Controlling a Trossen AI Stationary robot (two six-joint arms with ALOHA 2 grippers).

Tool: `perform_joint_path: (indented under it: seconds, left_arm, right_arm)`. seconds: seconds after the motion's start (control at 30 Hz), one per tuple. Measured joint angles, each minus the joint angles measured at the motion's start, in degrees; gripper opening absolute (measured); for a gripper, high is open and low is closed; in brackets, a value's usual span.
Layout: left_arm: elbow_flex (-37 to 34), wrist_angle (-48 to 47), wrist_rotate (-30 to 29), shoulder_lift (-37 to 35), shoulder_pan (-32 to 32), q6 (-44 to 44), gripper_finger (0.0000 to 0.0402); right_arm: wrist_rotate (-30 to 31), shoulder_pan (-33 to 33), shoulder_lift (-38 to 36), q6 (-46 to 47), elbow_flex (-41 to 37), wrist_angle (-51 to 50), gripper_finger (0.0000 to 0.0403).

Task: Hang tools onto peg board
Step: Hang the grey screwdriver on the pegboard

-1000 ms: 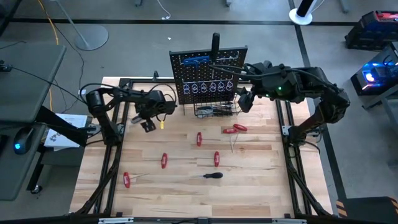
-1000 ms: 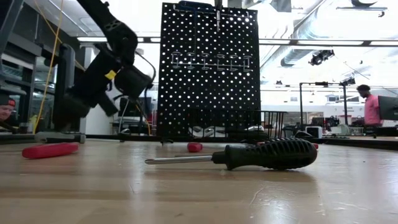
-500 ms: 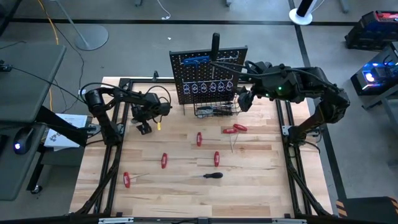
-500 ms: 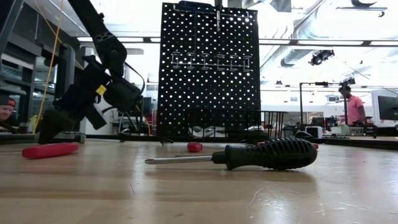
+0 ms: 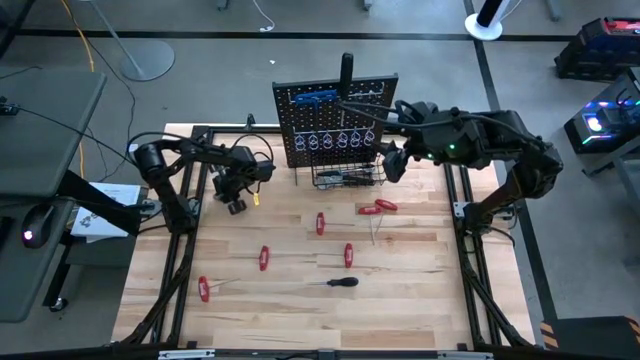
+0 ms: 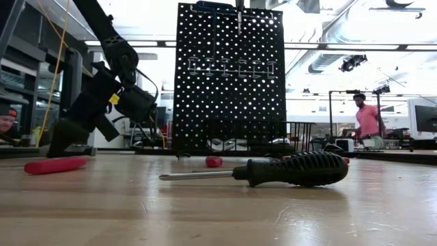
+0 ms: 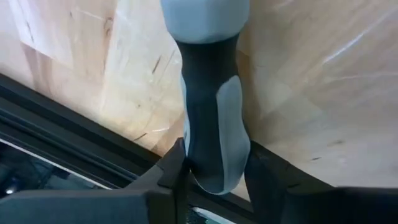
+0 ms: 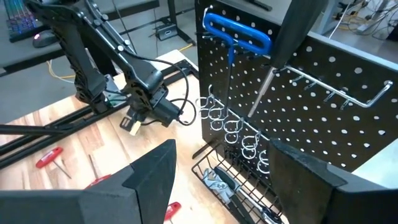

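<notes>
My left gripper (image 5: pixel 235 205) is down at the table's far left, shut on a tool with a grey-and-black handle (image 7: pixel 211 93) that lies on the wood. In the low view this gripper (image 6: pixel 60 142) is down at the tabletop. My right gripper (image 5: pixel 395 160) hangs open, high up by the right side of the peg board (image 5: pixel 335 125). A blue T-handle key (image 8: pixel 236 34) and a black-handled screwdriver (image 8: pixel 298 31) hang on the board. Several red-handled tools (image 5: pixel 320 223) and a black screwdriver (image 6: pixel 293 169) lie on the table. My left gripper pinches the rounded butt end of the handle (image 7: pixel 214 177) between its two fingers, one on each side. The fingers (image 7: pixel 171 171) come slanting down from above and lie along the handle. The tool rests on the table, and the rest of it runs out of the wrist view.
A black wire basket (image 5: pixel 348 178) with metal tools stands at the board's foot. The table's dark frame rail (image 7: pixel 62 137) runs close beside my left gripper. A person (image 6: pixel 367 119) walks in the room behind.
My left gripper has sunk to the tabletop at the far left, tipping a little steeper, and its fingers have drawn together about the grey-and-black handle. The tools on the table lie as before.
</notes>
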Motion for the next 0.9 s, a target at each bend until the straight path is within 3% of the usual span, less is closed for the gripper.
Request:
perform_joint_path:
  seconds: [0.27,0.53,0.73,0.9]
  left_arm:
    - [0.0,-5.42,13.43,-3.93,-5.52,-3.36,0.0104]
    - [1.45,-8.44,28.58,-9.93,-16.89,-9.14,0.0104]
    - [8.55,-11.01,39.93,-13.22,-29.49,-12.11,0.0104]
    - [20.68,-19.2,43.31,-13.44,-41.19,-11.04,0.0104]
  right_arm:
    - [1.1,1.0,0.0,-1.51,0.0,0.0,0.024]
    - [0.66,1.0,0.02,-4.09,0.0,1.03,0.024]
    - [-3.35,1.02,0.02,-6.66,0.0,1.49,0.024]
    - [-6.21,1.04,0.02,-9.06,0.0,1.27,0.024]
